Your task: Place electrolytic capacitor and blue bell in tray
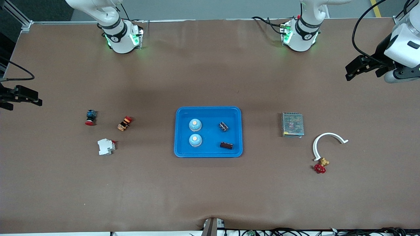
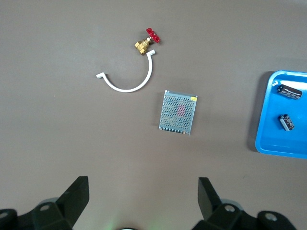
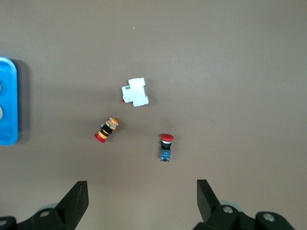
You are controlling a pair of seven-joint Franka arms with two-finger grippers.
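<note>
The bright-blue tray (image 1: 208,108) lies at the table's middle. In it are two blue bells (image 1: 195,124) (image 1: 195,140) toward the right arm's end and two dark electrolytic capacitors (image 1: 223,126) (image 1: 226,145) toward the left arm's end. The left wrist view shows a tray corner (image 2: 283,143) with both capacitors (image 2: 289,91) (image 2: 287,121). My left gripper (image 1: 362,76) (image 2: 143,196) is open and empty, up over bare table at the left arm's end. My right gripper (image 1: 24,104) (image 3: 143,196) is open and empty over bare table at the right arm's end.
A grey mesh box (image 1: 292,124), a white arc (image 1: 323,141) and a brass valve with a red handle (image 1: 321,165) lie toward the left arm's end. A blue-and-red button (image 1: 90,117), an orange-and-red button (image 1: 124,123) and a white breaker (image 1: 106,146) lie toward the right arm's end.
</note>
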